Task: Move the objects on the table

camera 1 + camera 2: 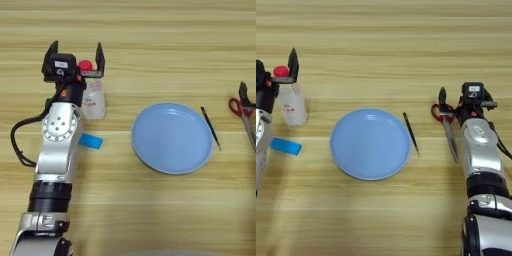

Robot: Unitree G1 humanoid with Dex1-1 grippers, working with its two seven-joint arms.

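Held above the bottle [93,98] near the desk's [150,40] left edge, the left gripper [79,61] has its fingers spread apart, not yet clamped. A good grasp probably means dropping lower onto the body before closing, so the bottle stays upright. Beside the scissors [445,122] near the right edge, the right gripper [456,100] sits, its fingers open. Centred lies the plate [172,137], the stick [210,127] just right of it, the block [90,141] to its left.
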